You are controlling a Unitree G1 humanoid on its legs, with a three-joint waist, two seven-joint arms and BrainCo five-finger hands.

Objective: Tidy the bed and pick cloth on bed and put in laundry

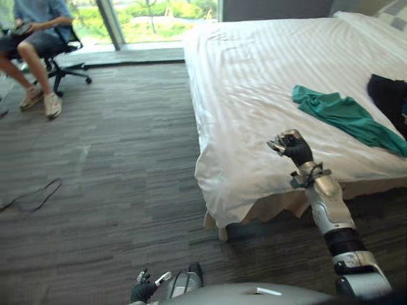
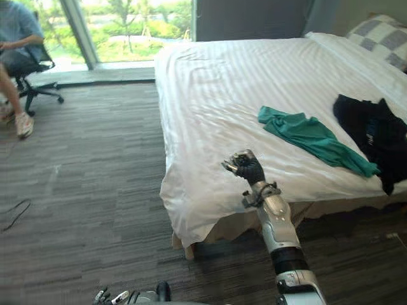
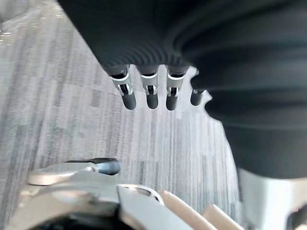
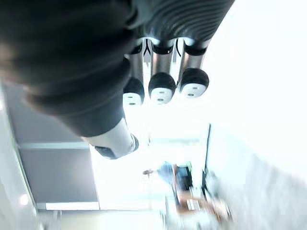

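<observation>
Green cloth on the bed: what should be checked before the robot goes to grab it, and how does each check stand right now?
1. Green cloth lies free on the bed, nothing on it: ok.
2. Right hand empty: ok.
3. Its fingers open for a grasp: not ok, they are curled.
4. Right hand above the cloth: not ok, it hangs at the bed's near edge, short of the cloth.
5. Green cloth clear of the black cloth: cannot tell, their ends come close.
6. Left hand free, low over the carpet: ok.
</observation>
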